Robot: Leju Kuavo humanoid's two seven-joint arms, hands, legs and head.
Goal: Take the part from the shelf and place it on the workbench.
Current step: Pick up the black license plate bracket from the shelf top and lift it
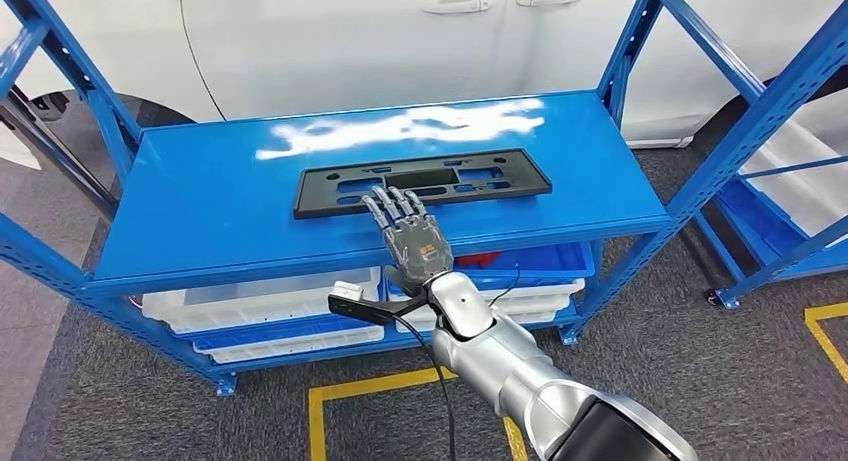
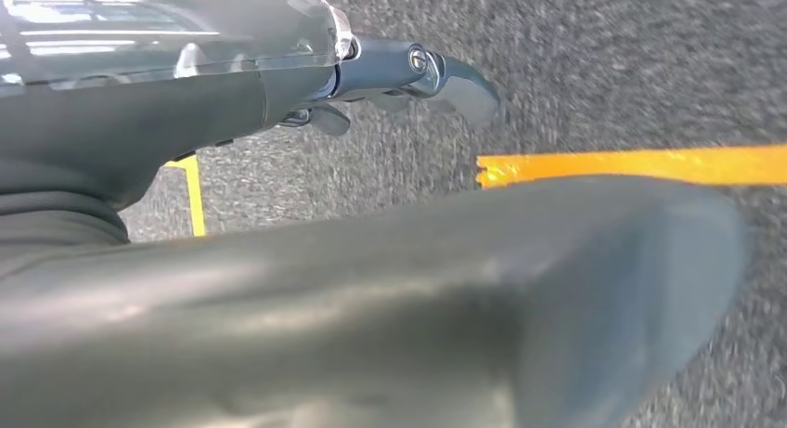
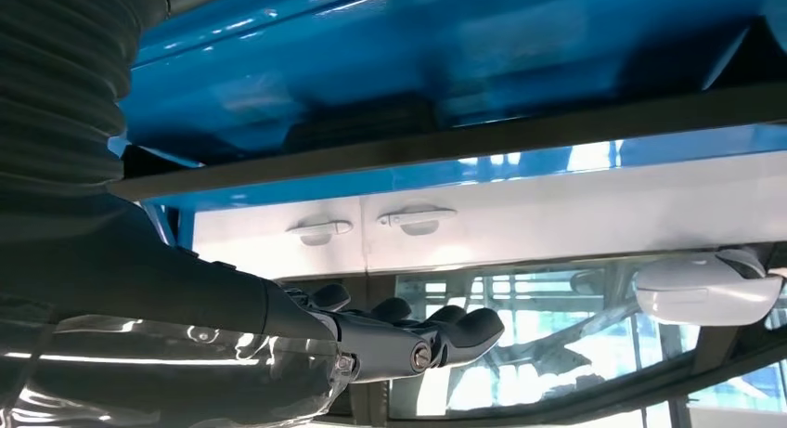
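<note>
The part (image 1: 470, 171) is a flat black rectangular panel with several cut-outs, lying lengthwise on the blue shelf top (image 1: 200, 221). My right hand (image 1: 410, 231) reaches in over the shelf's front, fingers stretched out and apart, fingertips at the part's near edge left of its middle. I cannot tell whether they touch it. In the right wrist view the part (image 3: 445, 140) shows edge-on as a dark strip against the blue shelf (image 3: 371, 66), with the right hand (image 3: 408, 340) held apart from it. My left hand (image 2: 390, 71) hangs over the carpet, fingers extended, holding nothing.
A white car (image 1: 350, 41) stands right behind the shelf. White and blue bins (image 1: 260, 306) fill the lower level. Blue uprights (image 1: 640, 31) rise at the shelf's corners, and another blue rack (image 1: 780, 181) stands to the right. Yellow tape (image 1: 360, 386) marks the grey carpet.
</note>
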